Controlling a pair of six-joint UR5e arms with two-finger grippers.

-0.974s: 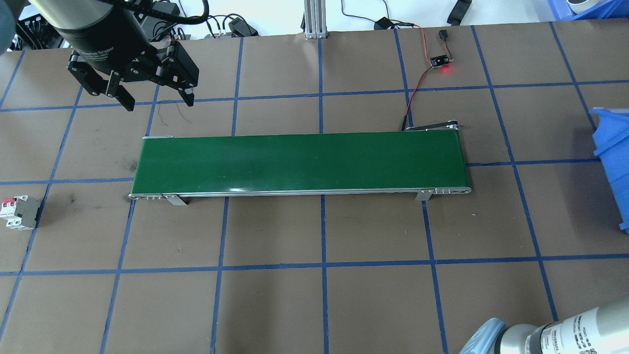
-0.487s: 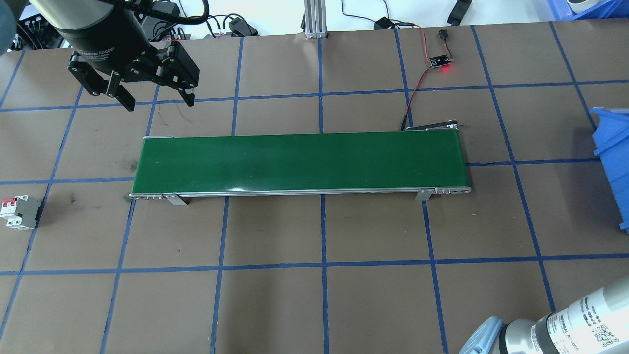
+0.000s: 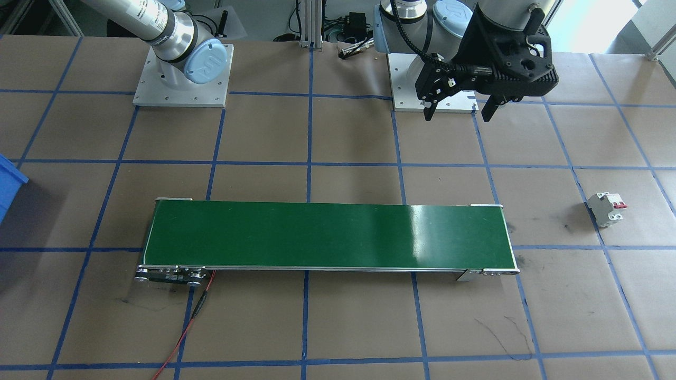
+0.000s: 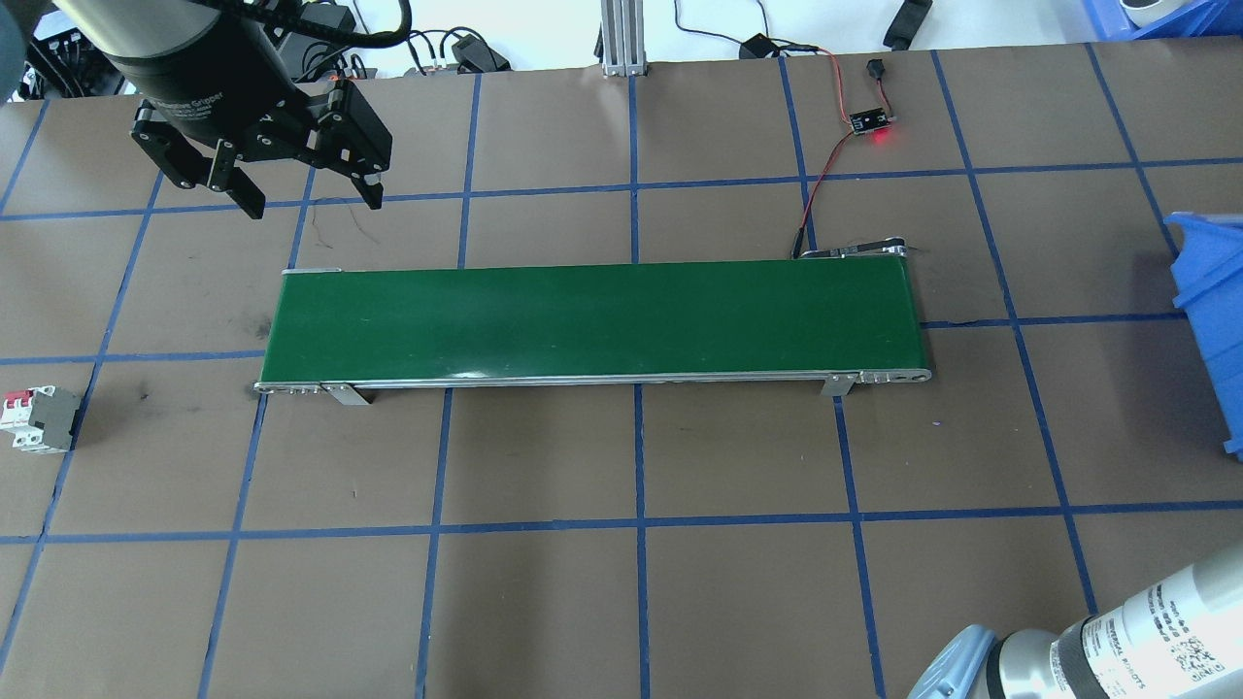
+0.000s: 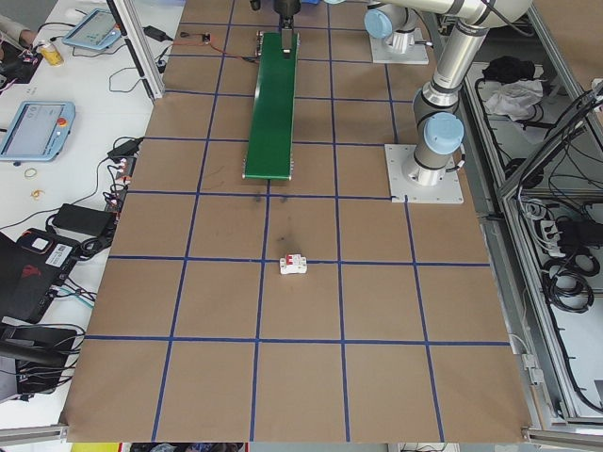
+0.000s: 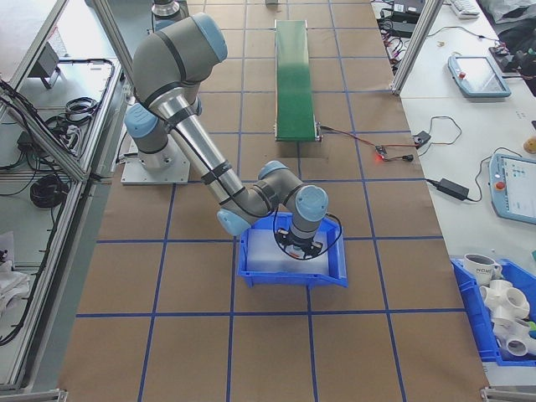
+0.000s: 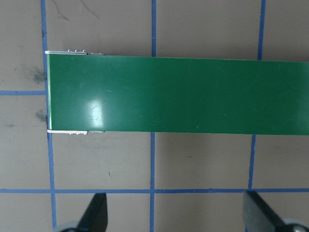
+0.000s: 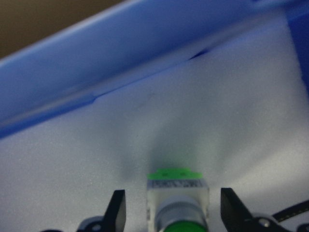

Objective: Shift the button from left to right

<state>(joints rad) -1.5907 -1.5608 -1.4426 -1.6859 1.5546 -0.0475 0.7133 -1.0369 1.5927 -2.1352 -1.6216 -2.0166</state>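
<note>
Lying on the white floor of the blue bin, the button sits between the right gripper's fingers with clear gaps on both sides, its green cap toward the wrist camera and its light-green base pointing away. Those fingers stand apart and touch nothing — the button looks set down and let go, though whether it rests flat or leans I cannot tell from so close a view. In the right-end view the right arm bends down into the bin, its wrist low over the padding.

By that reading the carry to the right is done: the button is in the bin at the robot's right end of the surface, well away from the left side. What remains is small — lifting the right arm out of the bin without nudging the button with either finger.

Farther off, the green belt lies bare across the middle, with nothing on it in the left wrist view. The left gripper hovers beside the belt's long edge, toward its left half, fingers spread wide and holding nothing. A white breaker with red levers stands alone at the far left, apart from everything and no part of this job.
</note>
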